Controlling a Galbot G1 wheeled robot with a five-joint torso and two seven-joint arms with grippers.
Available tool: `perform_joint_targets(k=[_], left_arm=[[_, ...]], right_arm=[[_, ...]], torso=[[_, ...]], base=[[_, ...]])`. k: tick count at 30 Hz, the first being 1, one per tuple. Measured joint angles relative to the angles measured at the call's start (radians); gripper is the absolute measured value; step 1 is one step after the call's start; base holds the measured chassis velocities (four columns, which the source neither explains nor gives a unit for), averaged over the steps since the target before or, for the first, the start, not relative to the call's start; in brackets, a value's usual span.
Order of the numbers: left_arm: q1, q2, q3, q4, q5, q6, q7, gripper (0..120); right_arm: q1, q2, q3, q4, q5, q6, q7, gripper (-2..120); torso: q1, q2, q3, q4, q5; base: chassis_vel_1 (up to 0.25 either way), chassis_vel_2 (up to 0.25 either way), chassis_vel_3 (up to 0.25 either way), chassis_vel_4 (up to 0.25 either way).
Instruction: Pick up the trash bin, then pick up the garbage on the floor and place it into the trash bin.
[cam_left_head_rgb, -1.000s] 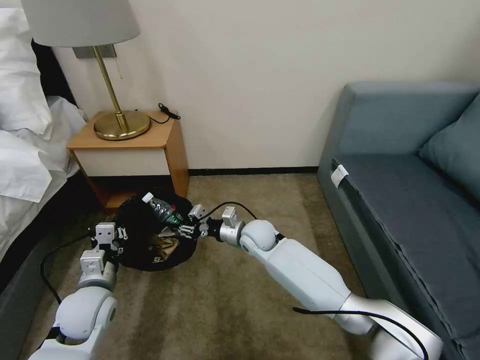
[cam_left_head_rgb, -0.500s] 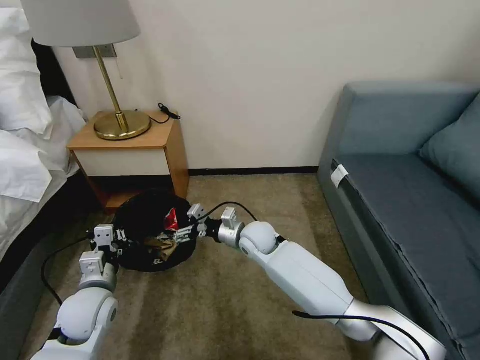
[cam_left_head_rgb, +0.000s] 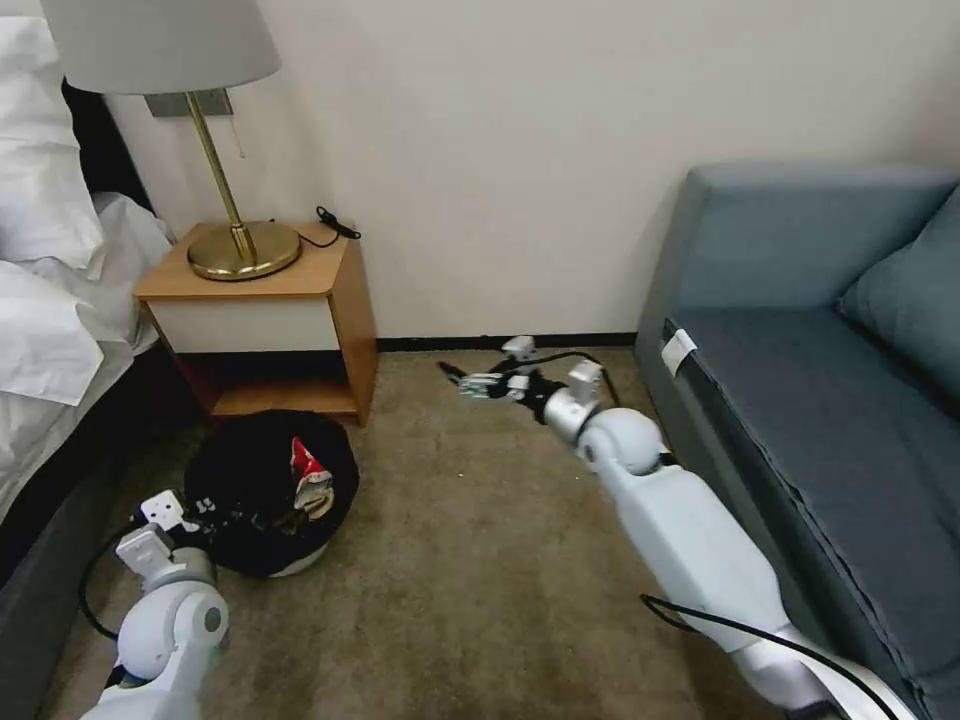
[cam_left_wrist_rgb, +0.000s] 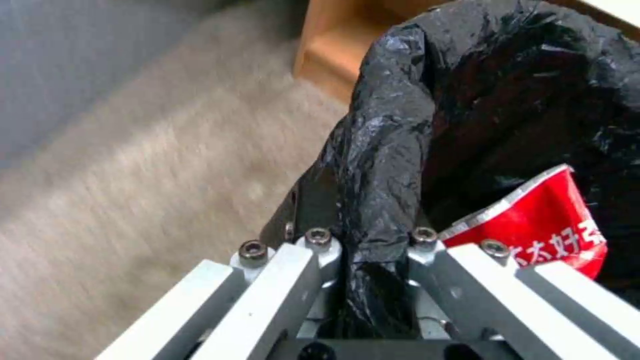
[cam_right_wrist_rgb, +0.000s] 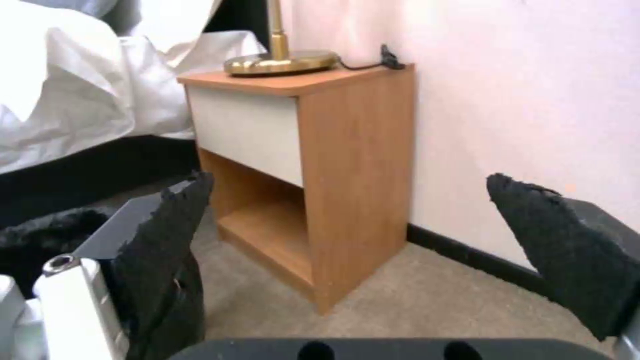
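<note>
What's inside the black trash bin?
Inside the trash bin a crumpled red-and-white carton sticks up, with something brownish beside it. The black bag hides whatever lies deeper. The left hand pinches the bin's rim; the right hand is open near the wall.

The trash bin (cam_left_head_rgb: 262, 496) stands on the carpet (cam_left_head_rgb: 470, 560) just in front of the nightstand (cam_left_head_rgb: 262, 310), with a carton (cam_left_head_rgb: 308, 477) inside it. The left end effector (cam_left_wrist_rgb: 363, 250) clamps its near rim. A lamp (cam_left_head_rgb: 205, 130) stands on the nightstand, the bed (cam_left_head_rgb: 50, 300) to its left. The right end effector (cam_left_head_rgb: 470, 380) hovers near the wall, spread wide, left of the sofa (cam_left_head_rgb: 820, 400).
</note>
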Motion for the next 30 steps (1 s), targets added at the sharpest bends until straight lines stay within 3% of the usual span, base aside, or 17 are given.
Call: perform_joint_targets(k=[3, 10, 12, 13, 15, 17, 19, 20, 22, 23, 26, 29, 30], left_arm=[[-0.005, -0.008, 0.004, 0.029, -0.044, -0.009, -0.001, 4], [-0.005, -0.004, 0.008, 0.057, -0.018, -0.027, 0.007, 27], [-0.001, 0.000, 0.010, 0.067, 0.067, -0.032, 0.005, 38], [-0.001, 0.000, 0.010, 0.067, 0.067, -0.032, 0.005, 38], [0.017, 0.002, 0.013, 0.061, 0.169, -0.038, -0.012, 49], [0.023, 0.002, 0.013, 0.053, 0.200, -0.040, -0.016, 54], [0.041, 0.001, 0.008, 0.028, 0.303, -0.056, -0.022, 64], [0.041, 0.001, 0.008, 0.028, 0.303, -0.056, -0.022, 64], [0.051, 0.001, -0.009, 0.013, 0.422, -0.082, -0.026, 74], [0.051, 0.001, -0.009, 0.013, 0.422, -0.082, -0.026, 74], [0.058, 0.016, -0.037, -0.012, 0.550, -0.151, -0.007, 88], [0.066, 0.036, -0.033, -0.033, 0.593, -0.205, 0.035, 95], [0.066, 0.054, -0.017, -0.038, 0.630, -0.281, 0.088, 99]], right_arm=[[-0.018, 0.011, 0.013, -0.005, -0.013, 0.008, -0.003, 100], [-0.026, 0.039, 0.020, -0.036, -0.042, 0.029, 0.036, 100], [-0.025, 0.046, 0.025, -0.047, -0.047, 0.030, 0.054, 100], [-0.025, 0.046, 0.025, -0.047, -0.047, 0.030, 0.054, 100], [-0.024, 0.053, 0.043, -0.056, -0.051, 0.030, 0.066, 100], [-0.024, 0.053, 0.049, -0.057, -0.051, 0.030, 0.069, 100], [-0.026, 0.057, 0.077, -0.060, -0.050, 0.030, 0.089, 100], [-0.026, 0.057, 0.077, -0.060, -0.050, 0.030, 0.089, 100], [-0.032, 0.062, 0.106, -0.063, -0.031, 0.029, 0.135, 100], [-0.032, 0.062, 0.106, -0.063, -0.031, 0.029, 0.135, 100], [-0.052, 0.071, 0.136, -0.060, 0.013, 0.010, 0.211, 100], [-0.074, 0.076, 0.152, -0.053, 0.037, -0.004, 0.246, 100], [-0.098, 0.082, 0.163, -0.047, 0.070, -0.015, 0.280, 100]], torso=[[0.000, 0.000, 0.000, 0.0000, -0.0001], [0.000, 0.000, 0.000, 0.0003, 0.0003], [0.000, 0.000, 0.000, 0.0001, -0.0004], [0.000, 0.000, 0.000, 0.0001, -0.0004], [0.000, 0.000, 0.000, 0.0003, -0.0009], [0.000, 0.000, 0.000, 0.0003, -0.0008], [0.000, 0.000, 0.000, 0.0002, -0.0004], [0.000, 0.000, 0.000, 0.0002, -0.0004], [0.000, 0.000, 0.000, 0.0001, -0.0004], [0.000, 0.000, 0.000, 0.0001, -0.0004], [0.000, 0.000, 0.000, 0.0003, -0.0003], [0.000, 0.000, 0.000, 0.0003, 0.0001], [0.000, 0.000, 0.000, 0.0002, -0.0002]], base=[[0.000, 0.000, 0.000, 0.000], [0.000, 0.000, 0.000, 0.000], [0.000, 0.000, 0.000, 0.000], [0.000, 0.000, 0.000, 0.000], [0.000, 0.000, 0.000, 0.000], [0.000, 0.000, 0.000, 0.000], [0.000, 0.000, 0.000, 0.000], [0.000, 0.000, 0.000, 0.000], [0.000, 0.000, 0.000, 0.000], [0.000, 0.000, 0.000, 0.000], [0.000, 0.000, 0.000, 0.000], [0.000, 0.000, 0.000, 0.000], [0.000, 0.000, 0.000, 0.000]])
